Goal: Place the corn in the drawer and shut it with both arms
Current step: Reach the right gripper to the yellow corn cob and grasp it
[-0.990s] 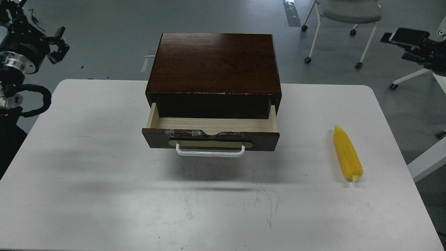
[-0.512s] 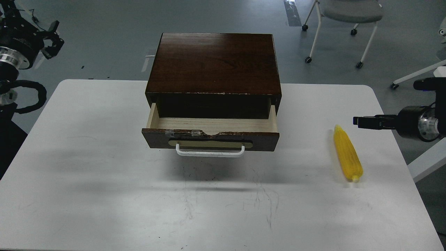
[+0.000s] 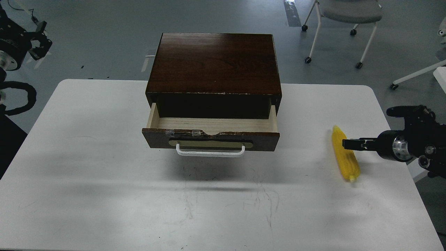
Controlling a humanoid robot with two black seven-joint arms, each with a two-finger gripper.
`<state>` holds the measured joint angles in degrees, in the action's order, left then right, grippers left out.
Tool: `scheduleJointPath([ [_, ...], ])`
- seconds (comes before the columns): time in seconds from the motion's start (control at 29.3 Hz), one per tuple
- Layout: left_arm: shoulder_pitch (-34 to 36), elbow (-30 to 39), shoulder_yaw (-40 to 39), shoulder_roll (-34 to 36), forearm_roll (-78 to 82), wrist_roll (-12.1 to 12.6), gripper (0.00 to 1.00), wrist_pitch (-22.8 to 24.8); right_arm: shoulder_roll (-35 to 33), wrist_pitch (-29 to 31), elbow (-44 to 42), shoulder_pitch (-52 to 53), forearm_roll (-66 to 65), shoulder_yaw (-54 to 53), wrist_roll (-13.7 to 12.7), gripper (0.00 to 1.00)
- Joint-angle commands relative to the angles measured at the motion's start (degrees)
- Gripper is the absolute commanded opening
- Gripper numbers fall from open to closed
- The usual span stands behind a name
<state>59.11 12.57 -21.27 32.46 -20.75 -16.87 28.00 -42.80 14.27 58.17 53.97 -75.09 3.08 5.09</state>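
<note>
The corn (image 3: pixel 347 163), a bright yellow cob, lies on the white table (image 3: pixel 104 181) at the right, pointed end away from me, and looks blurred. My right gripper (image 3: pixel 345 143) comes in from the right, side-on, with its tip at the cob's middle; its fingers read as one dark bar. The drawer (image 3: pixel 210 138) stands pulled out of the dark brown cabinet (image 3: pixel 214 62), showing pale wood inside, empty, with a white bar handle (image 3: pixel 210 152) in front. My left gripper (image 3: pixel 39 36) is raised at the far left, off the table, fingers apart and empty.
A grey office chair (image 3: pixel 348 14) stands on the floor behind the table at the right. White chair legs (image 3: pixel 418 73) show at the right edge. The cabinet sits at the table's back middle.
My right arm has come down and left from the right edge to the corn, which has shifted slightly left. My left arm has drawn back toward the upper left.
</note>
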Motion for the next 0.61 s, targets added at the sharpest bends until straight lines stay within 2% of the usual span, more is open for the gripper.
scheduleJointPath([
  [0.0, -0.3, 0.0, 0.0, 0.6, 0.0, -0.1, 0.98, 0.0, 0.1, 0.0, -0.2, 0.4, -0.1, 0.1, 0.2, 0.97],
  [0.1, -0.8, 0.0, 0.0, 0.8, 0.0, -0.1, 0.98, 0.0, 0.3, 0.0, -0.3, -0.1, -0.1, 0.0, 0.2, 0.96],
  [0.17, -1.0, 0.0, 0.0, 0.8, 0.0, -0.2, 0.98, 0.0, 1.4, 0.0, -0.2, -0.5, 0.0, 0.1, 0.2, 0.91],
  [0.24, -1.1, -0.1, 0.0, 0.9, 0.0, -0.2, 0.98, 0.0, 3.0, 0.0, -0.2, -1.3, 0.0, 0.2, 0.2, 0.8],
  [0.27, -1.1, -0.1, 0.0, 0.9, 0.0, -0.2, 0.98, 0.0, 3.1, 0.0, -0.4, -1.8, 0.0, 0.1, 0.2, 0.69],
  [0.41, -1.4, -0.1, -0.1, 2.0, 0.0, -0.2, 0.98, 0.0, 2.9, -0.1, -0.4, -2.3, 0.0, 0.0, 1.8, 0.49],
  [0.58, -1.4, -0.1, -0.1, 2.0, 0.0, -0.1, 0.98, 0.0, 2.5, -1.4, -0.1, -1.9, 0.0, -0.2, 2.5, 0.1],
])
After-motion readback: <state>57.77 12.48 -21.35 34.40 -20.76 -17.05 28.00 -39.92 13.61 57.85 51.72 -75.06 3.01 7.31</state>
